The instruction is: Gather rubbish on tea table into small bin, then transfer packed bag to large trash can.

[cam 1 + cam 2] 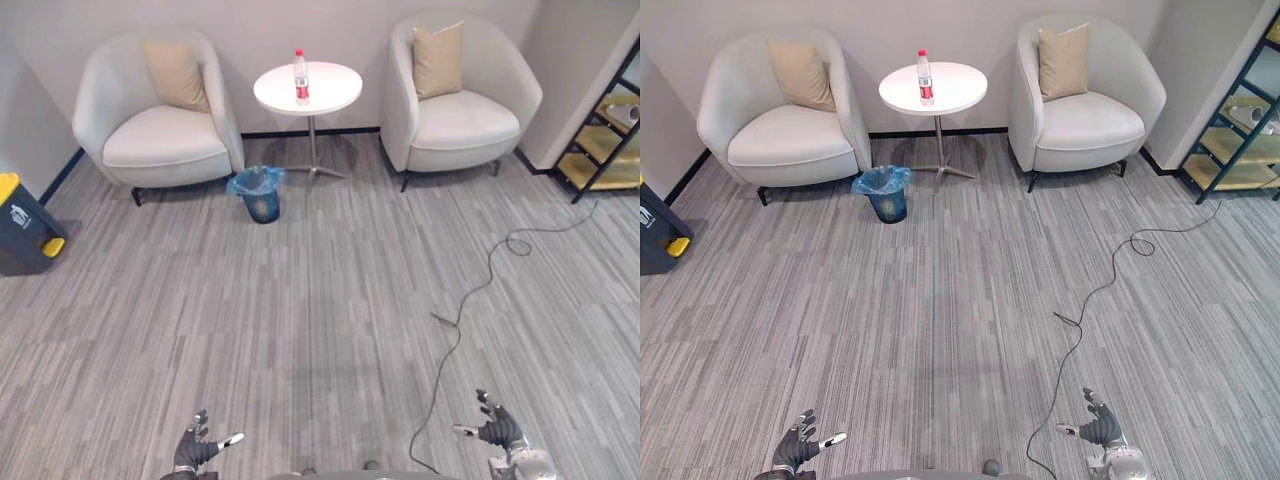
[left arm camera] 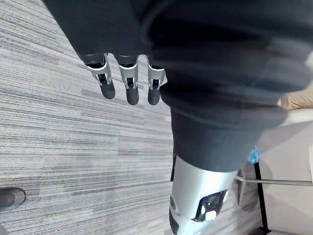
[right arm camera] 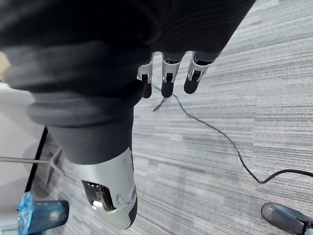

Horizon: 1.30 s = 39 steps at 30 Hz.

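Bottle, red-capped and upright, waits on the round white tea table by the far wall, the one piece of rubbish in sight and not yet gathered. From left to right stand the dark large trash can with its yellow lid, a pale armchair, the small bin lined with a blue bag on the carpet near the table's foot, then a second armchair. The robot's left hand and right hand hang low and empty, fingers loosely spread, well apart from bottle and bin. The task appears to stand at its opening step; the next move calls for walking up to the table before any reach.
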{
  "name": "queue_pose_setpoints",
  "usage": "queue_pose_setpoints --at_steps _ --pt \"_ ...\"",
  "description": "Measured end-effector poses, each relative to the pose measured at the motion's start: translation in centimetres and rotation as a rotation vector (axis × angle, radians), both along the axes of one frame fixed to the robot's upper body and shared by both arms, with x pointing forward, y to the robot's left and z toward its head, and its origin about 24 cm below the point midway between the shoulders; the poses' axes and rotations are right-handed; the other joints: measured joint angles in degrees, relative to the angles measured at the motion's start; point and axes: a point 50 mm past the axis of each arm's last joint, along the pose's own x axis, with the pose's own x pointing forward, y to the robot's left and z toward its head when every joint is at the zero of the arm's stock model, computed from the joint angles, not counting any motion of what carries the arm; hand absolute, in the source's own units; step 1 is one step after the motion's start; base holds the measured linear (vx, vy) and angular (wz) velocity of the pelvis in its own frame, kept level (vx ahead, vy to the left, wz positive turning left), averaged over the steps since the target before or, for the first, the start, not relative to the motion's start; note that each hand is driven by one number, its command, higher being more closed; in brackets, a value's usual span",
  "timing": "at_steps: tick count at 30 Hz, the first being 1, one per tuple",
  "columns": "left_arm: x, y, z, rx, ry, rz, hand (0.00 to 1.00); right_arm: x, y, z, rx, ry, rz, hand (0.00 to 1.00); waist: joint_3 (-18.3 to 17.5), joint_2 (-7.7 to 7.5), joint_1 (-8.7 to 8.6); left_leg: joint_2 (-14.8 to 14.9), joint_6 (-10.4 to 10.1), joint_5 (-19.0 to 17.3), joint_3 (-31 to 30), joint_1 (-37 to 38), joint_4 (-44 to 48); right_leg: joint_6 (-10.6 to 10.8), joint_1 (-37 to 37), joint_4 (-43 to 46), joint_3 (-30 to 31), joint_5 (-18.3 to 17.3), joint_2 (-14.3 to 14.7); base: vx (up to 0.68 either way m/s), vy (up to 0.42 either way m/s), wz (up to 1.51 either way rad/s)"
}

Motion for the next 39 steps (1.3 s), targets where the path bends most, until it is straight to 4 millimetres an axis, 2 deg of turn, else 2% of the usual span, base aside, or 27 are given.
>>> queue_pose_setpoints --at_steps 3,6,9,11,13,16,17,18,19,20,21,22,23,24,25,27,28,30,31,32,33,34,35,36,37,38,39 --pt "2.0 0.1 1.6 0.013 -0.11 0.013 0.0 1.1 0.0 0.4 -0.007 -0.03 -0.008 0.0 1.8 -0.71 1.11 0.5 0.8 -5.0 1.8 -5.9 8.1 0.7 -9.0 14.6 -1.3 -8.0 -1.8 -0.09 0.019 -0.11" --pt "2.8 -0.1 2.2 0.014 -0.146 0.002 0.0 1.1 0.1 0.6 -0.008 -0.034 -0.009 0.0 3.4 -2.17 0.41 -0.5 1.9 -8.9 2.2 -6.2 12.4 2.8 -12.8 26.4 -3.3 -13.7 -5.3 0.07 0.033 0.16" --pt "3.7 -0.5 2.6 0.014 -0.175 -0.01 0.0 1.4 0.9 0.4 0.016 -0.04 0.002 0.0 5.1 -2.06 0.61 -0.3 3.1 -11.5 2.0 -4.3 14.6 2.8 -21.3 45.1 -7.1 -12.9 -9.1 0.15 0.021 0.0" --pt "3.8 -0.4 2.6 0.008 -0.18 0.001 0.0 1.8 1.1 0.5 0.028 -0.051 -0.002 0.0 5.4 -2.01 0.52 0.2 2.6 -12.7 1.6 -2.4 13.4 2.3 -23.9 42.7 -9.7 -13.2 -10.7 0.32 -0.009 0.01" --pt "4.5 -0.4 2.8 0.002 -0.198 0.009 0.0 2.2 0.9 0.6 0.032 -0.059 -0.014 0.0 5.8 -1.74 -0.26 1.7 1.4 -13.4 0.5 -0.4 11.6 3.0 -25.2 33.7 -12.7 -12.3 -11.0 0.43 -0.067 0.2" --pt "6.1 -0.3 3.1 0.0 -0.228 0.019 0.0 2.8 0.0 0.9 0.01 -0.063 -0.014 0.0 7.2 -0.95 -2.01 4.6 -2.1 -13.8 -1.7 5.4 7.0 4.3 -26.7 17.6 -14.0 -2.9 -9.7 0.59 -0.174 0.43" --pt "6.3 -0.2 3.1 0.003 -0.232 0.018 0.0 2.8 -0.2 1.0 0.002 -0.064 -0.016 0.0 7.0 -0.98 -3.03 6.0 -3.5 -14.4 -2.8 7.5 6.0 2.9 -26.6 17.3 -13.5 3.7 -8.9 0.66 -0.252 0.45" --pt "6.6 -0.5 3.1 -0.005 -0.238 0.015 0.0 3.2 -0.4 1.3 -0.006 -0.072 -0.013 0.0 7.2 0.15 -3.42 8.1 -3.9 -14.2 -3.6 7.5 9.2 -0.4 -27.0 21.6 -14.1 3.1 -7.8 0.66 -0.251 0.31" --pt "6.8 -0.5 3.2 -0.006 -0.244 0.01 0.0 3.6 -0.3 1.4 -0.005 -0.085 -0.009 0.0 7.3 0.49 -3.44 9.2 -4.9 -13.4 -3.7 5.9 12.8 -1.3 -26.9 23.0 -14.5 1.2 -7.3 0.64 -0.276 -0.03" --pt "7.0 -0.5 3.4 -0.006 -0.252 0.01 0.0 4.2 -0.1 1.7 -0.002 -0.102 0.0 0.0 7.4 1.08 -3.38 11.0 -3.9 -9.9 -3.8 1.3 23.5 -2.0 -26.2 24.5 -14.8 -1.9 -6.2 0.64 -0.304 -0.06" --pt "7.1 -0.5 3.4 -0.01 -0.253 0.011 0.0 4.5 -0.1 1.8 -0.001 -0.111 0.002 0.0 7.8 2.04 -3.54 13.7 -1.2 -1.9 -3.9 -4.1 36.5 -2.6 -22.3 23.0 -15.5 -4.2 -4.6 0.66 -0.317 -0.01" --pt "7.0 -0.6 3.4 -0.014 -0.254 0.013 0.0 4.5 -0.1 1.8 0.003 -0.114 -0.001 0.0 8.2 2.63 -3.31 15.6 -0.1 0.5 -3.9 -6.9 43.4 -2.9 -19.4 21.3 -16.0 -4.9 -3.5 0.68 -0.279 0.0" --pt "7.1 -0.5 3.4 -0.012 -0.257 0.013 0.0 4.6 -0.1 1.9 0.011 -0.123 -0.012 0.0 9.2 2.96 -2.85 18.6 1.3 -0.8 -3.0 -11.5 55.5 -3.4 -14.0 18.2 -15.8 -5.3 -1.5 0.52 -0.184 -0.07" --pt "7.2 -0.5 3.5 -0.011 -0.258 0.012 0.0 4.7 0.0 1.9 0.014 -0.13 -0.019 0.0 9.6 2.72 -2.37 19.1 1.9 -1.3 -2.3 -13.8 60.1 -3.7 -11.1 16.5 -15.5 -5.5 -1.0 0.75 -0.228 -0.11" --pt "7.3 -0.5 3.5 -0.013 -0.262 0.011 0.0 4.8 0.2 2.0 0.014 -0.141 -0.023 0.0 10.2 1.74 -1.42 18.4 1.7 -2.5 -1.1 -18.1 63.8 -3.9 -6.1 13.4 -15.1 -5.8 -1.0 0.69 -0.184 -0.08" --pt "7.2 -0.6 3.7 -0.012 -0.273 0.008 0.0 5.2 0.3 2.8 0.005 -0.186 -0.019 0.0 10.5 0.78 0.28 16.0 1.4 -4.1 1.4 -24.8 60.5 -4.0 -0.7 9.0 -13.9 -6.5 -1.3 0.61 -0.114 -0.2" --pt "7.0 -0.4 3.8 -0.008 -0.273 0.013 0.0 6.1 0.3 3.3 0.003 -0.212 -0.009 0.0 10.9 0.16 1.95 12.7 1.4 -4.2 2.2 -29.2 52.0 -2.3 2.6 5.9 -12.0 -8.2 -1.9 0.44 -0.009 -0.45" --pt "6.7 -0.6 3.6 -0.013 -0.263 0.017 0.0 7.2 0.4 3.8 0.002 -0.235 0.005 0.0 11.6 0.03 3.69 9.9 0.8 -3.6 2.5 -31.9 38.4 -1.2 5.4 4.1 -10.3 -9.8 -2.3 0.55 0.072 -0.55" --pt "6.3 -0.6 3.4 -0.016 -0.254 0.025 0.0 7.4 0.8 3.7 0.009 -0.233 0.018 0.0 11.6 0.04 4.62 7.9 -2.3 -0.6 2.8 -31.7 24.2 0.2 8.5 2.3 -9.1 -11.2 -3.0 0.7 0.175 -0.58" --pt "5.7 -0.7 3.2 -0.02 -0.244 0.032 0.0 7.1 0.8 3.5 0.008 -0.221 0.022 0.0 11.4 0.44 5.46 7.6 -3.1 1.5 3.9 -30.6 14.6 1.2 10.6 0.7 -8.1 -12.7 -2.9 0.75 0.258 -0.67" --pt "4.5 -0.8 2.8 -0.025 -0.217 0.051 0.0 6.9 0.9 3.2 0.007 -0.201 0.032 0.0 10.4 1.51 6.48 8.2 -2.0 2.7 4.6 -30.9 10.6 2.0 13.9 -0.2 -7.0 -15.1 -2.3 0.66 0.256 -0.54" --pt "4.1 -0.6 2.6 -0.023 -0.203 0.062 0.0 6.7 1.1 2.7 0.018 -0.187 0.024 0.0 9.9 0.66 6.91 7.5 -0.1 6.1 4.5 -31.2 13.2 2.6 14.8 0.5 -6.3 -16.7 -3.3 0.7 0.271 -0.39" --pt "3.6 -0.3 2.4 -0.023 -0.194 0.089 0.0 5.8 1.8 1.7 0.045 -0.144 0.016 0.0 8.1 -2.68 7.12 5.8 2.8 7.7 5.2 -32.1 16.6 3.3 13.9 4.2 -5.8 -18.2 -6.6 0.74 0.262 -0.04" --pt "3.5 -0.5 2.3 -0.031 -0.192 0.102 0.0 5.5 2.3 1.3 0.06 -0.132 0.012 0.0 7.4 -4.77 7.01 4.5 6.4 5.4 5.8 -32.7 20.6 4.0 11.7 11.4 -4.8 -18.0 -8.8 0.76 0.25 0.11" --pt "3.4 -0.5 2.2 -0.036 -0.185 0.102 0.0 5.4 2.4 1.2 0.063 -0.127 0.011 0.0 7.1 -5.43 6.75 4.1 6.3 3.2 6.0 -32.5 22.5 5.9 10.1 16.7 -4.1 -16.9 -9.6 0.78 0.271 0.28" --pt "3.3 -0.5 1.8 -0.042 -0.165 0.106 0.0 5.2 2.5 1.0 0.061 -0.116 0.014 0.0 7.1 -5.99 6.14 3.2 6.5 -0.9 5.5 -30.4 24.8 13.0 6.2 29.6 -1.8 -12.1 -10.9 0.77 0.266 0.32" --pt "3.3 -0.4 1.6 -0.04 -0.152 0.105 0.0 5.2 2.6 0.9 0.059 -0.11 0.018 0.0 7.1 -6.28 5.22 2.2 6.8 -3.4 4.9 -27.7 25.2 16.2 2.3 41.2 0.4 -6.5 -11.3 0.76 0.252 0.44"
